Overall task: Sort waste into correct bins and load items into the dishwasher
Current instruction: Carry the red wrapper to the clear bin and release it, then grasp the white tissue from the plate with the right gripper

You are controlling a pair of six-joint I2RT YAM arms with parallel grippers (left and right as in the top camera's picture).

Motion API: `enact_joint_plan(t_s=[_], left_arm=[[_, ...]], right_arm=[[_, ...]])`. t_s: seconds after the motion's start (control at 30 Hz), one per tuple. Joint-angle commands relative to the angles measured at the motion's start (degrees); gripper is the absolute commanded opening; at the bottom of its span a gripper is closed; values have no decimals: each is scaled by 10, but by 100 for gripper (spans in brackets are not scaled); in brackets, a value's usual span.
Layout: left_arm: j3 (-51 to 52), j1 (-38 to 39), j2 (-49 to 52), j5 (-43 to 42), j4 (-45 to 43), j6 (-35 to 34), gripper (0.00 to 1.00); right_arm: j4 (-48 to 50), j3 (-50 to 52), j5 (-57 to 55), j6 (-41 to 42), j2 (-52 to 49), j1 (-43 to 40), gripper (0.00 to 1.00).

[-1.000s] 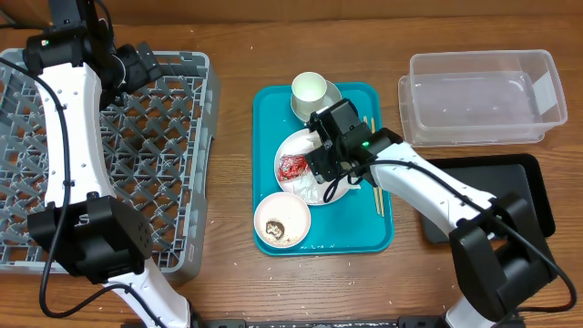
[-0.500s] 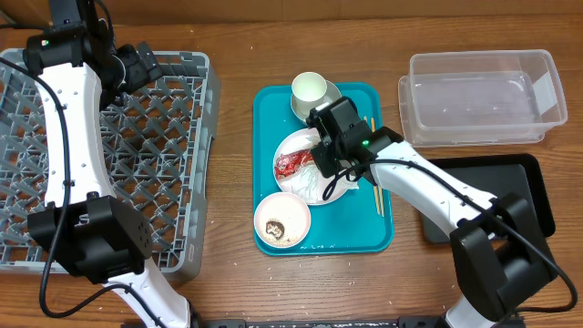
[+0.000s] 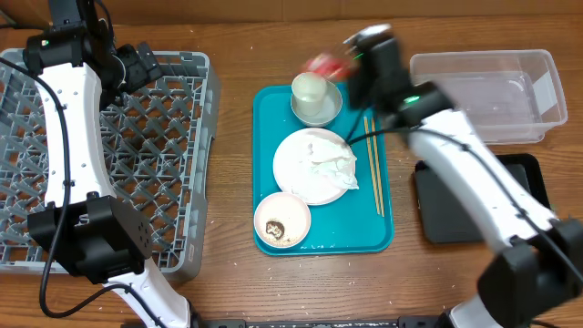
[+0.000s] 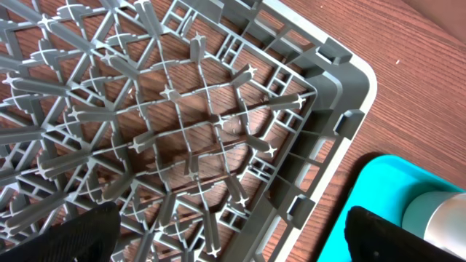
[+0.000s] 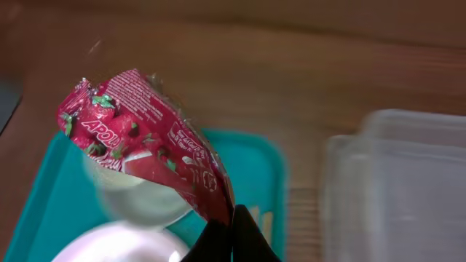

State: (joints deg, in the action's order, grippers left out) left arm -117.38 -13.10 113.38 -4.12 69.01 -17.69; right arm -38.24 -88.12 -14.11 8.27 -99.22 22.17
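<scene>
Right gripper (image 5: 233,215) pinches wrapper (image 5: 145,138) by one end; get fully over tub (image 3: 474,56) before letting go; left gripper (image 4: 233,240) spread.

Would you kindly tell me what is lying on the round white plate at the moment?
A crumpled white napkin lies on the plate, covering part of it; the rest looks bare. Anything beneath the napkin is covered and cannot be seen.

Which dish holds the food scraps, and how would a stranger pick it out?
Find the teal tray mid-table, right of the grey rack. At its near left corner sits a white bowl; unlike the plate with its crumpled napkin and the cup behind, its inside is brown with scraps.
</scene>
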Motion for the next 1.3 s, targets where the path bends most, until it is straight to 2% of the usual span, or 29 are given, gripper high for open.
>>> enact_joint_plan(t_s=[0.0, 0.2, 0.27, 0.5, 0.53, 0.6, 0.67, 0.83, 0.9, 0.97, 1.07, 1.13, 1.27], left_arm=[[-9, 4, -17, 0, -1, -5, 100], [-9, 4, -17, 0, -1, -5, 100], [-9, 4, -17, 0, -1, -5, 100], [-9, 4, -17, 0, -1, -5, 100], [-9, 4, -17, 0, -1, -5, 100], [-9, 4, -17, 0, -1, -5, 100], [-9, 4, -17, 0, -1, -5, 100], [-9, 4, -17, 0, -1, -5, 100], [-9, 4, -17, 0, -1, -5, 100], [-9, 4, -17, 0, -1, -5, 100], [-9, 4, -17, 0, -1, -5, 100], [-9, 4, -17, 0, -1, -5, 100], [-9, 4, -17, 0, -1, -5, 100]], right_arm=[[-15, -17, -54, 101, 33, -85, 4], [-106, -16, -48, 253, 23, -221, 4], [-130, -16, -14, 300, 17, -254, 4], [-136, -15, 27, 372, 8, -287, 4], [-132, -15, 27, 372, 8, -287, 9], [-130, -15, 33, 372, 8, -285, 46], [-133, -15, 51, 372, 8, -285, 75], [-135, -15, 134, 371, 8, -285, 77], [-129, -15, 210, 355, 8, -285, 77], [-112, -15, 331, 260, 8, -275, 77], [-111, -15, 412, 130, 8, -240, 75], [-128, -14, 398, 73, 7, -197, 75], [-140, 0, 317, 33, -4, -97, 75]])
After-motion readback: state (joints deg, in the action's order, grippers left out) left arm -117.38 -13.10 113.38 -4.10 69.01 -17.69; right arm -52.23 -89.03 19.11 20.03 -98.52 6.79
